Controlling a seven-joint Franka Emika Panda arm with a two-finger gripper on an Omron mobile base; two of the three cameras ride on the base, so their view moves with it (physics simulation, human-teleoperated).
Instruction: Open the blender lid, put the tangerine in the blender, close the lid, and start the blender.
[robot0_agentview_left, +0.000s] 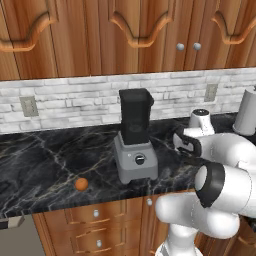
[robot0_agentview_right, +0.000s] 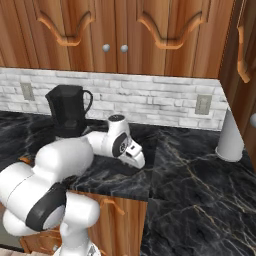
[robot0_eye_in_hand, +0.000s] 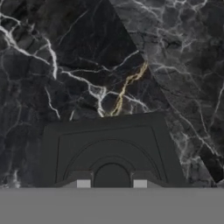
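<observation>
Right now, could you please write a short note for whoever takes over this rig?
Gripper: shut on the blender lid, fingertips either side of its centre bump, low over the counter to the right of the blender. I cannot tell whether the lid touches the counter.
Tangerine: on the counter, front-left of the blender, untouched.
Done: lid is off the jar.
Left: set the lid down, put the tangerine in the jar, refit the lid, start the blender.
</observation>
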